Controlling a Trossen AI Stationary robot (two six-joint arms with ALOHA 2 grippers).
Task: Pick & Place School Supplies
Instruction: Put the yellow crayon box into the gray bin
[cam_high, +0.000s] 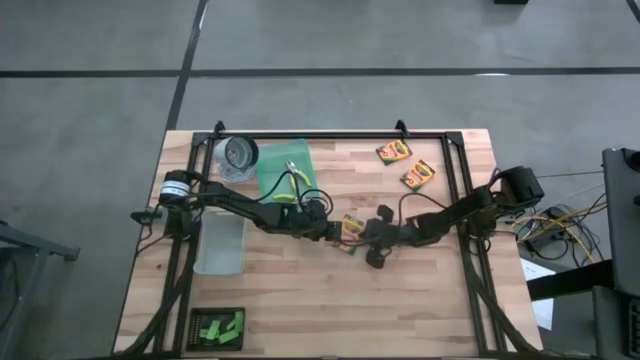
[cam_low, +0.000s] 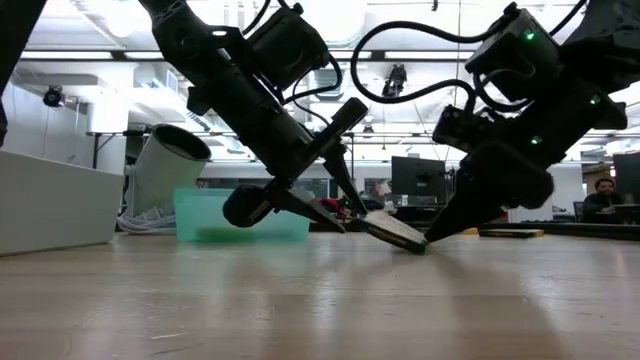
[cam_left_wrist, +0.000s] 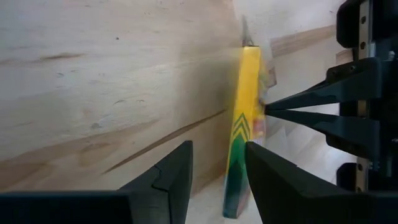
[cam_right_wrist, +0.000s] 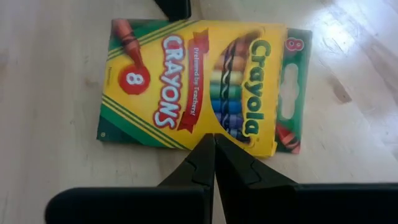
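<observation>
A yellow-orange crayon box sits tilted at the table's middle between my two grippers. Its lower long edge rests on the wood and its other edge is raised toward my left gripper. That gripper is open, one finger above and one below the raised edge, and the box shows edge-on between them. My right gripper is shut, with its tips on the box's printed face. Two more crayon boxes lie flat at the far right. My left gripper comes slanting down from the table's left. The box's raised edge lies against the inner side of its upper finger, and wood shows between the box and the lower finger. My right gripper presses its shut fingertips on the printed face near the lower long edge. It comes slanting down from the table's right. That edge stays on the table and the box leans up toward the left gripper.
A teal tray holding pliers and a pale roll stand at the far left. A clear bin lies left of the arms. A black tray of green blocks sits at the near left. Black frame rails border the table.
</observation>
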